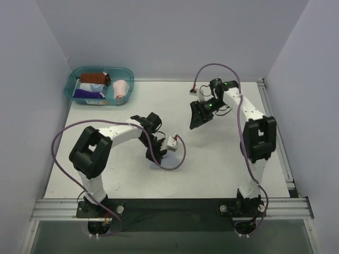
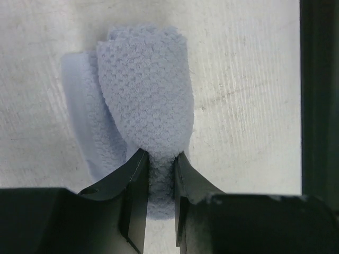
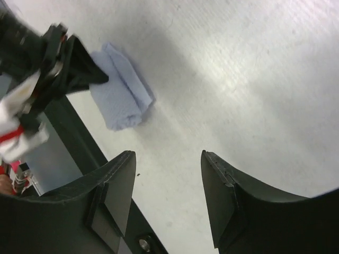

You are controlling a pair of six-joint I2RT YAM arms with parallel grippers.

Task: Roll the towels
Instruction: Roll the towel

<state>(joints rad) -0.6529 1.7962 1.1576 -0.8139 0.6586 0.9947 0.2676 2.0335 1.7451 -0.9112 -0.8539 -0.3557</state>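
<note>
The light blue towel (image 2: 145,90) lies on the white table as a stubby roll with a loose flap at its left. My left gripper (image 2: 160,159) is shut on the roll's near end, and the cloth is squeezed between the jaws. The right wrist view shows the same towel (image 3: 119,98) with the left gripper (image 3: 79,69) pinching it. From above, the left gripper (image 1: 153,155) covers most of the towel. My right gripper (image 1: 194,124) hangs open above bare table, apart from the towel, and nothing is between its jaws (image 3: 168,159). A pale pink towel (image 1: 121,89) lies rolled in the tub.
A teal plastic tub (image 1: 71,84) stands in the back left corner with a brown, a white and a purple rolled cloth beside the pink one. Purple cables loop from both arms. A dark rail (image 2: 318,106) runs along the table's near edge.
</note>
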